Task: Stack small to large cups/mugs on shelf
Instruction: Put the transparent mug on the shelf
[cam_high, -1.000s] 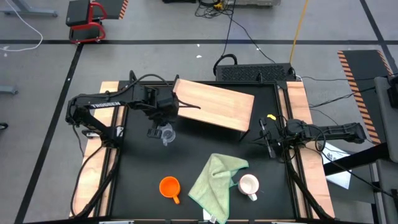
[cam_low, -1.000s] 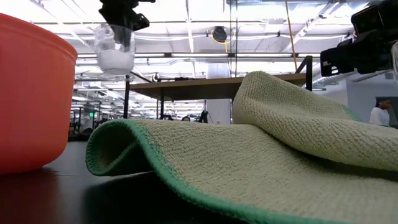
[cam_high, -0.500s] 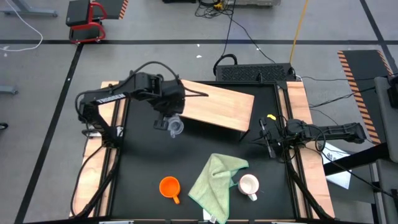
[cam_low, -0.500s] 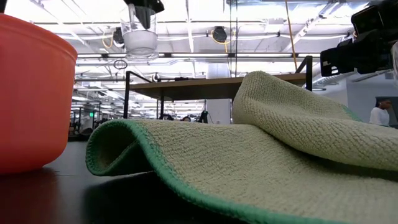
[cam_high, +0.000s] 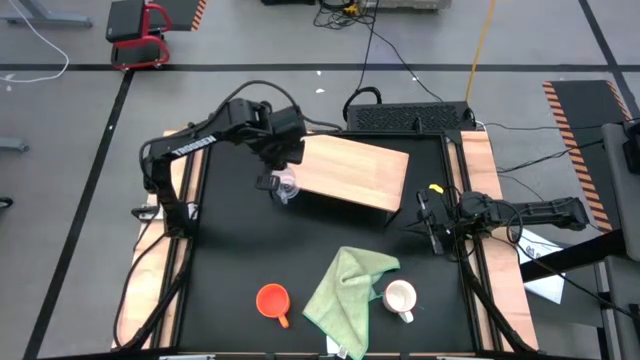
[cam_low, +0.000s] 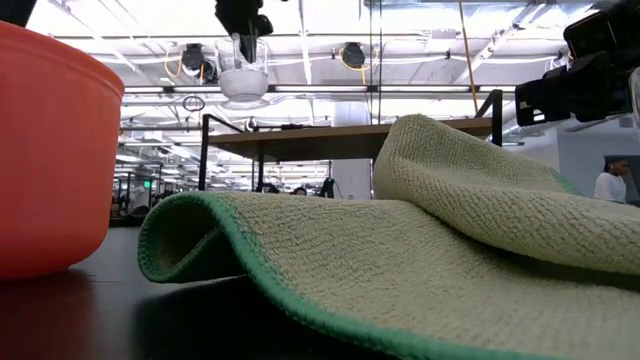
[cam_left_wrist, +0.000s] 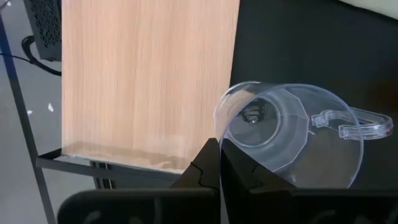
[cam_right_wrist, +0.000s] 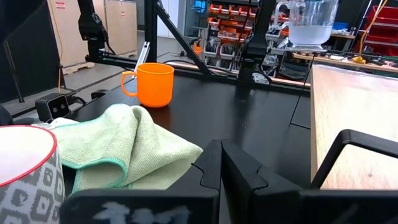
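Note:
My left gripper (cam_high: 283, 172) hangs over the black table beside the left end of the light-wood shelf (cam_high: 352, 170), shut on the small clear glass cup (cam_left_wrist: 292, 134), which also shows high in the low view (cam_low: 243, 75). The orange mug (cam_high: 272, 300) stands on its base near the front edge. The white mug (cam_high: 400, 297) stands to the right of it, past a green cloth. My right gripper (cam_high: 432, 222) waits shut and level at the table's right side, holding nothing. My left gripper pinches the glass cup's wall at the rim (cam_left_wrist: 217, 127) between its two fingers, on the side opposite the cup's handle (cam_left_wrist: 360, 124). The fingers come from above, pointing steeply down. The cup hangs below them, mouth up, clear of the table and of the shelf.
A light green cloth (cam_high: 350, 290) lies crumpled between the orange and white mugs and fills most of the low view. The shelf top (cam_left_wrist: 149, 74) is bare wood. Wooden strips (cam_high: 160, 290) run along the table's left and right sides.
My left gripper, still shut on the glass cup, has carried it up and toward the table's far edge and right, from the open table to the shelf's left end. The cup has stayed mouth up and clear of the table.

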